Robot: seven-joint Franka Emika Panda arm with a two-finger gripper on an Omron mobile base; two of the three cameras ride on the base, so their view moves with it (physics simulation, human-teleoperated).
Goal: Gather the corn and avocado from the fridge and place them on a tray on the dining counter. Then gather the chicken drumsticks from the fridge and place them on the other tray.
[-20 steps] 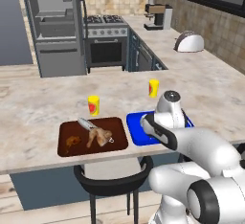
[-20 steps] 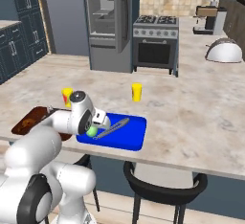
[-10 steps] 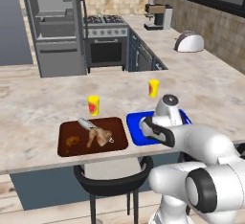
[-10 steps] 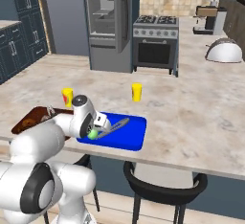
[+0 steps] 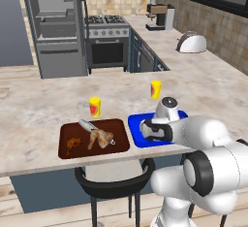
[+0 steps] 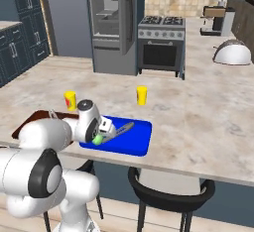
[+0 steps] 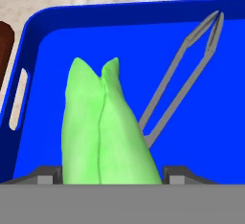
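Two trays lay side by side near the front edge of the table (image 5: 29,114): the left tray (image 5: 65,146) carried the drumsticks (image 5: 99,137), and the right tray (image 7: 134,41) held the corn (image 7: 107,132) with tongs (image 7: 186,70) just to its right. The pincer (image 6: 101,134) was over the right tray, the corn between its fingers. Behind each tray stood a cup (image 5: 94,106) (image 5: 155,89). A stool (image 5: 114,182) stood before the table. The fridge (image 5: 53,27) stood beyond, a stove (image 5: 107,39) to its right.

Light is even and bright across the rendered kitchen, with no clear single source. Shadows are faint: none visible under the yellow cups (image 5: 95,106) on the tabletop (image 5: 34,109). No glare or edge distortion. Textures look soft and low-resolution in both base views; the hand view's blue tray (image 7: 143,41) is flat, saturated, slightly blurred.
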